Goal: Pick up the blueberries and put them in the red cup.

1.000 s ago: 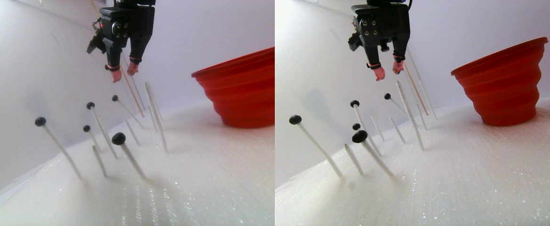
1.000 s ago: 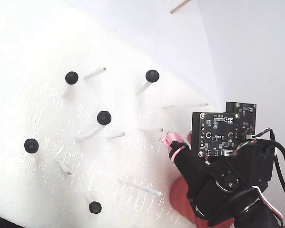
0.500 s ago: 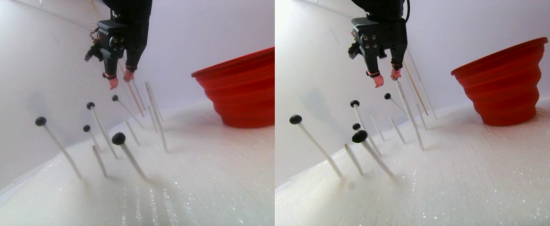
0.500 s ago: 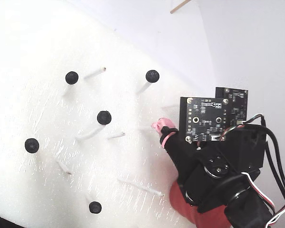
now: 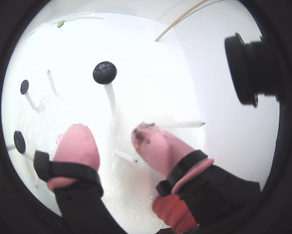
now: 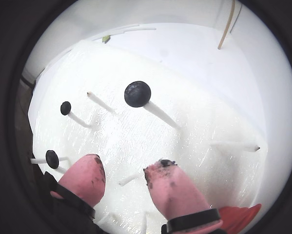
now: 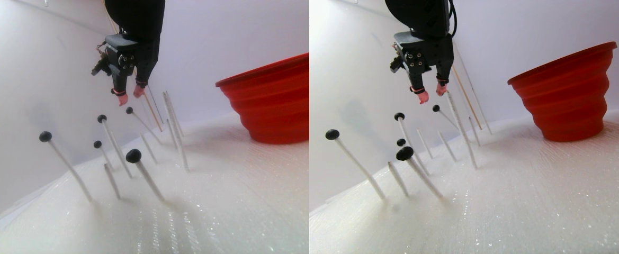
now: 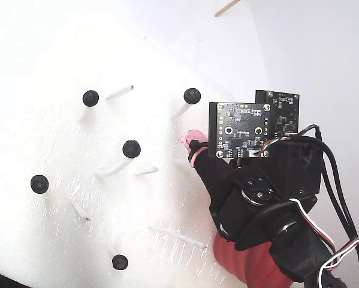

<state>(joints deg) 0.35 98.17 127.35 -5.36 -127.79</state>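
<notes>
While 5 blueberries [image 8: 131, 149] sat on the tips of thin white sticks [image 8: 114, 167] planted in the white foam board [image 8: 35, 240], none of them was touched by the gripper [image 6: 124, 178]. Its 2 pink fingertips [image 6: 167, 187] were spread apart with nothing between them, hanging above and near 1 berry [image 6: 137, 93], as a wrist view showed. In the stereo pair view the red cup [image 7: 568, 95] stood upright on the foam, well apart to the right of the sticks.
</notes>
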